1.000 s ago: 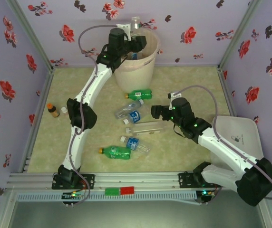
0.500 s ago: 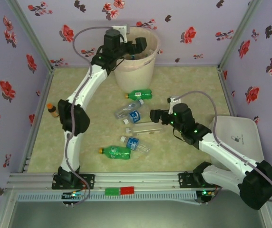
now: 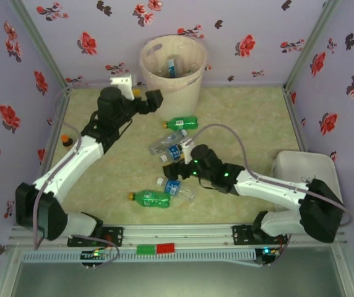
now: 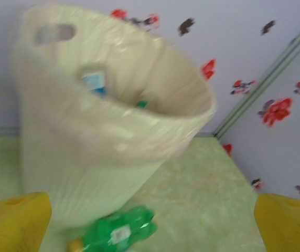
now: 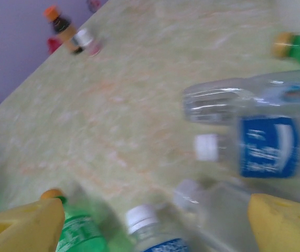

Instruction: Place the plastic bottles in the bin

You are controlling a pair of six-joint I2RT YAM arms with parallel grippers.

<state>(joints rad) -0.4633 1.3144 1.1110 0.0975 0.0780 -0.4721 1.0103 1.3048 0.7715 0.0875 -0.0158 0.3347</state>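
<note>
One bin (image 3: 180, 99) is shown at upper centre; the left gripper (image 3: 157, 102), beside it, is spread empty. At frame centre, the right gripper (image 3: 186, 158), jaws apart, should be squared across the front green bottle among the plastic bottles (image 3: 174, 151) before closing.

Table (image 3: 257, 124) lies open far right — bottles (image 3: 182, 122) crowd the middle, bin (image 3: 177, 93) blocks the back.

Wide-spread pincer (image 5: 152, 226), blurred clear bottles (image 5: 268, 144), distant amber bottle (image 5: 63, 23)
</note>
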